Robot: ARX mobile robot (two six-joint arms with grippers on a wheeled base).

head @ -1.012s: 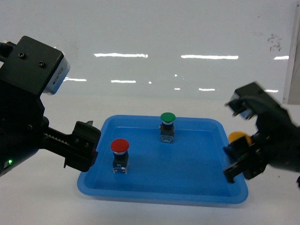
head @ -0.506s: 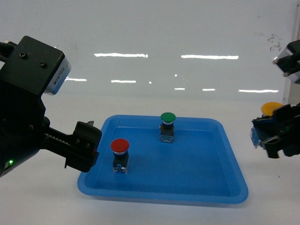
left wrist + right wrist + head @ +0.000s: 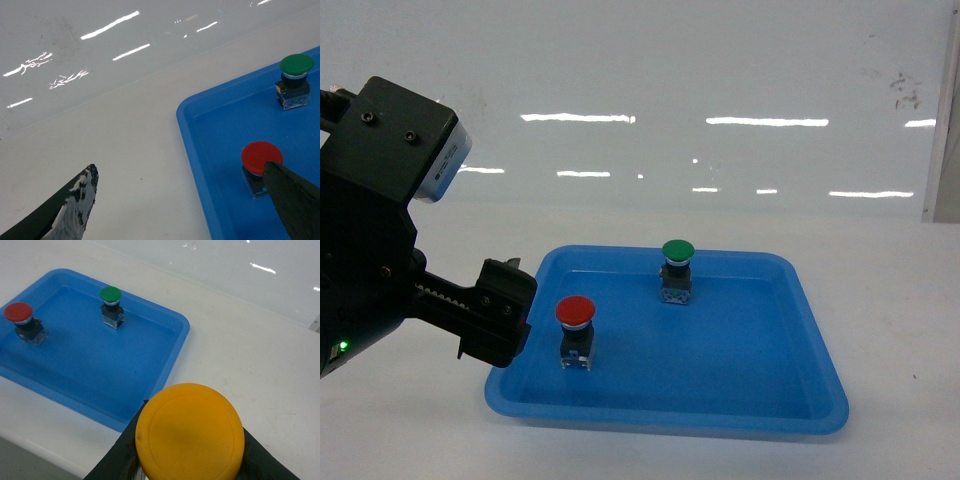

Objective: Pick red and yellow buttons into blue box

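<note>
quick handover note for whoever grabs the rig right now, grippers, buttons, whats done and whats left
Left gripper: open, empty, at the tray's left edge near the red button.
Right gripper: out of the head view, shut on the yellow button, held above the table beside the tray.
Green button stands in the tray; leave it.
Blue box: not in any view.
Done: yellow picked up. Left: drop yellow in the box, then fetch red.

Green button (image 3: pixel 677 254) stands well apart from red button (image 3: pixel 575 314).

yellow button (image 3: pixel 190 432) in R gripper (image 3: pixel 190 460), above table (image 3: pixel 260 355)
</note>
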